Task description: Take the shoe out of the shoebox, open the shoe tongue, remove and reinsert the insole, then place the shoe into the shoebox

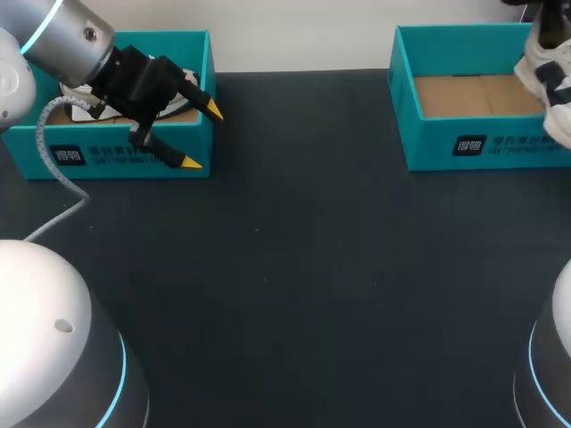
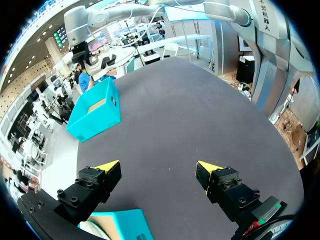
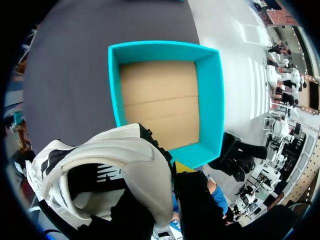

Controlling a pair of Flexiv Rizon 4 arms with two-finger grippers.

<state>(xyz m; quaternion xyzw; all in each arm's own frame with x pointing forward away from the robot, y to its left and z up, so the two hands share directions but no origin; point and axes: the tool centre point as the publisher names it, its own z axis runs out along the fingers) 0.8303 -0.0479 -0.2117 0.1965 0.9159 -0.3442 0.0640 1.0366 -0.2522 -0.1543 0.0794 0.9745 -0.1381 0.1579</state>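
One shoe (image 1: 548,75) hangs over the right end of the right shoebox (image 1: 464,143), gripped at its collar by the right hand (image 3: 175,172) (one finger seems buried inside, so the hold is hard to judge). A thin pinch on soft fabric could let the shoe twist, slip into the box or catch its wall. That near wall stands between shoe and dark tabletop (image 1: 294,267). Well apart, the left hand (image 1: 202,135) hovers open beside the left shoebox (image 1: 116,156), which holds something white (image 1: 78,105).
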